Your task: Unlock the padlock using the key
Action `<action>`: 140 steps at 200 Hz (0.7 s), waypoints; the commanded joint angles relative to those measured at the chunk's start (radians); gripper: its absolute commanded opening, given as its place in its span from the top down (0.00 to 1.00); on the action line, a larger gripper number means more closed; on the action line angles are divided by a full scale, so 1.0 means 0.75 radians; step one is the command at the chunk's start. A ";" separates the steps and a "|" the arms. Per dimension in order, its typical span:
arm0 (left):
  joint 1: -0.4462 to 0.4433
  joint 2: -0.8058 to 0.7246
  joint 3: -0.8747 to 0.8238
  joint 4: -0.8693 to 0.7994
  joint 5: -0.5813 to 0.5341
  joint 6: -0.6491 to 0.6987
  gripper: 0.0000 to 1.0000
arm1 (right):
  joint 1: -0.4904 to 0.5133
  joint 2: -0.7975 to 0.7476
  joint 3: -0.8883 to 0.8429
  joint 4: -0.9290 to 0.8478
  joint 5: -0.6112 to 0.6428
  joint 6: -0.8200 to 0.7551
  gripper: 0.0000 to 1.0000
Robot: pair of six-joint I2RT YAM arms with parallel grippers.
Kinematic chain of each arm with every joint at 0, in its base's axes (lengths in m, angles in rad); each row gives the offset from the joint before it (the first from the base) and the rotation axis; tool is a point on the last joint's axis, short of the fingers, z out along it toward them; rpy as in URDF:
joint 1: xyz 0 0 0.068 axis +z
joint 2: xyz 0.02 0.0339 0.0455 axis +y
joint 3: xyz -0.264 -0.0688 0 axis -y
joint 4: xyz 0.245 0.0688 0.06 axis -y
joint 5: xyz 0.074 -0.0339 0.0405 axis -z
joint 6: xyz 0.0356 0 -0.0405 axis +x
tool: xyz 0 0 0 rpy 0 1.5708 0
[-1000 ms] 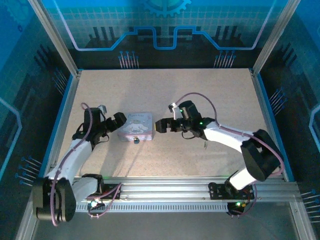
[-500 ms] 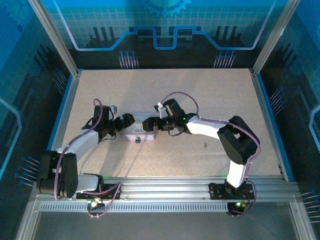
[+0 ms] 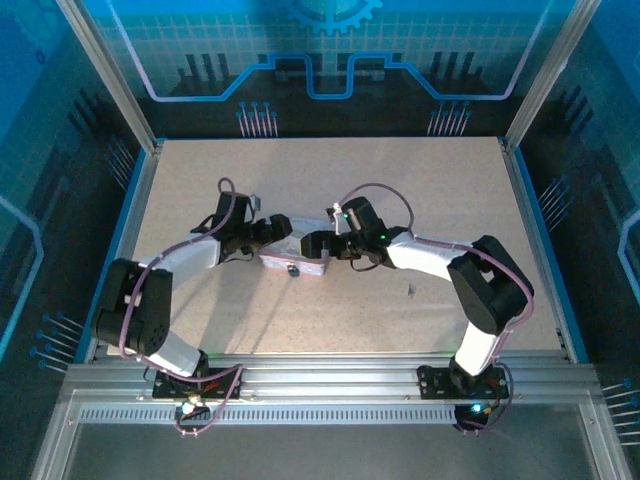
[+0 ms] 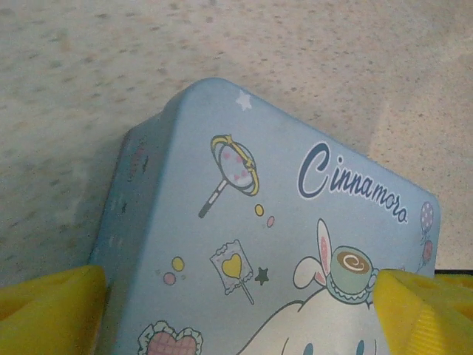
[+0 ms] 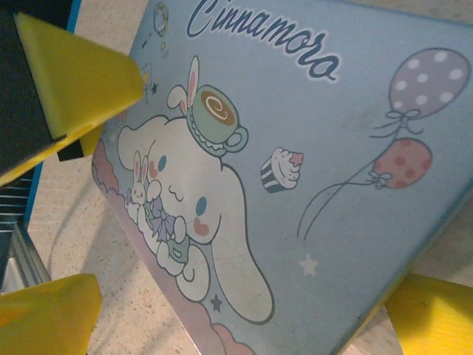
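Tabletop [image 3: 420, 190] of speckled beige, blue-lit walls [image 3: 330, 40] around, cartoon tin [image 3: 305, 262] mid-table, left gripper [image 3: 282, 231] and right gripper [image 3: 310, 244] spread wide over it, padlock [image 3: 293, 269] on tin's near side, key [image 3: 410, 291] apart to right

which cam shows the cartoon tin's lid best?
Right wrist: the tin is close and its lid is nearly whole, with the lettering, rabbit-eared character, cupcake and balloons all sharp. Left wrist shows one end of the tin, with the lettering and the character's top. Top external shows the tin partly hidden by the grippers, and small, with the print unreadable.
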 commanded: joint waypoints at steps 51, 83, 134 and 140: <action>-0.201 0.251 0.286 0.066 0.112 -0.051 0.06 | -0.097 -0.237 -0.227 -0.020 0.034 -0.025 0.00; -0.209 0.284 0.335 0.050 0.063 -0.058 0.01 | -0.140 -0.267 -0.274 -0.038 0.029 -0.026 0.00; -0.198 0.183 0.353 -0.044 -0.066 0.007 0.01 | -0.191 -0.387 -0.300 -0.260 0.222 -0.112 0.00; -0.193 0.160 0.343 -0.050 -0.076 0.011 0.01 | -0.197 -0.405 -0.295 -0.301 0.249 -0.132 0.00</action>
